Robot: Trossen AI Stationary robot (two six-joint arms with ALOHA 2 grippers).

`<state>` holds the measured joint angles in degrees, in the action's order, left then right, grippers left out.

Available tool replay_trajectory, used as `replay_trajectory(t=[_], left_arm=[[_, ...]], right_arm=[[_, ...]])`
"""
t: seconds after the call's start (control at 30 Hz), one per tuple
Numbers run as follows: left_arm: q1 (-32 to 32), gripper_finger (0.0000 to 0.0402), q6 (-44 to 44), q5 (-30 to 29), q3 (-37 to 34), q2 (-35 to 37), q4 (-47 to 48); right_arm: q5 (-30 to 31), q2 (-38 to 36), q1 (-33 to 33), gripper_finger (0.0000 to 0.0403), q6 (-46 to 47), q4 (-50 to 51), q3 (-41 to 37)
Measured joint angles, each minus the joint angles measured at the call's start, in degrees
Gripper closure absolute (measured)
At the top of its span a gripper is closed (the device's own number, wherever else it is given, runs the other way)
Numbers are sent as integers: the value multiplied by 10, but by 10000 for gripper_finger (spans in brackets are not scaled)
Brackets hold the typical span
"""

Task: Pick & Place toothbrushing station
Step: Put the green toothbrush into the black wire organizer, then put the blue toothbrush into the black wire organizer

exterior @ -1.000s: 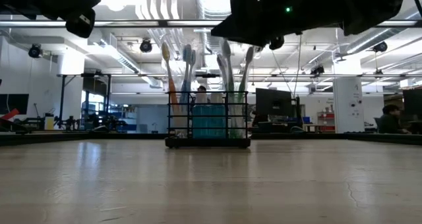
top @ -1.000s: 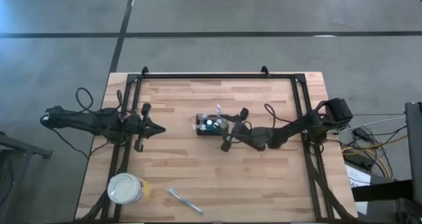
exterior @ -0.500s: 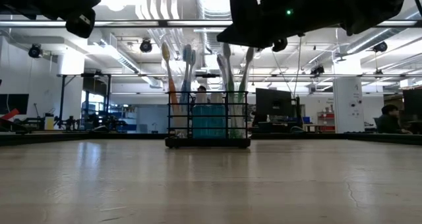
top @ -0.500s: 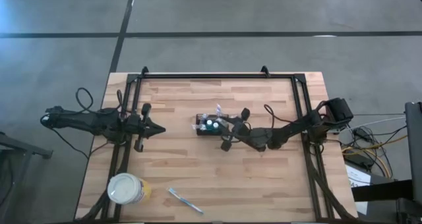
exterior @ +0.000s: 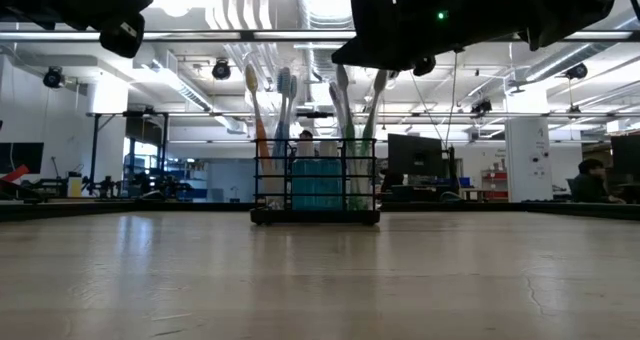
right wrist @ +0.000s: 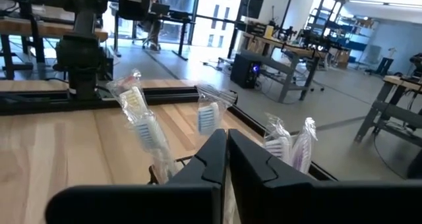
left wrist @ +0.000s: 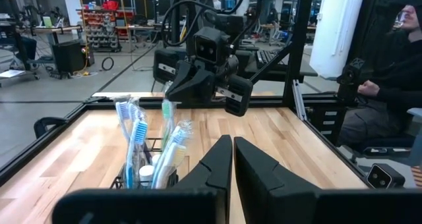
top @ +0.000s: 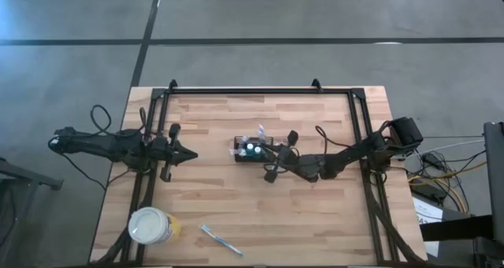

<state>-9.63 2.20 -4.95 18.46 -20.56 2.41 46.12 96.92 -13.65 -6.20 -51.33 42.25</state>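
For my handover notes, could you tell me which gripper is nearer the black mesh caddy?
The right gripper, shut just beside the caddy. The left gripper, shut, waits farther off.

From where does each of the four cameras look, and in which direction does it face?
High view: above, straight down on table; both arms show.
Low view: table height, level at the caddy; arms overhead.
Left wrist view: behind the shut left hand, facing the caddy and right arm.
Right wrist view: behind the shut right hand, over the toothbrushes.
All four show the caddy.
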Motion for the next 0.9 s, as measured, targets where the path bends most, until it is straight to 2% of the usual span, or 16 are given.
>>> replay_trajectory(t=[0.13, 0.27, 0.47, 0.6, 0.77, 0.9], left_arm=[[0, 378, 0, 0, 0, 0, 1], [0, 378, 3, 0, 0, 0, 10], [0, 378, 4, 0, 0, 0, 16], [0, 378, 4, 0, 0, -1, 15], [0, 378, 4, 0, 0, -1, 15], [0, 378, 4, 0, 0, -1, 17]], right_arm=[[-13, -15, -4, 392, -14, 5, 2], [-27, -53, -14, 372, -15, 20, 2], [-30, -121, -13, 314, 80, 160, 3], [-27, -134, -9, 279, 120, 222, 3], [-26, -142, -10, 248, 111, 225, 3], [-24, -178, -20, 236, 46, 222, 3]])
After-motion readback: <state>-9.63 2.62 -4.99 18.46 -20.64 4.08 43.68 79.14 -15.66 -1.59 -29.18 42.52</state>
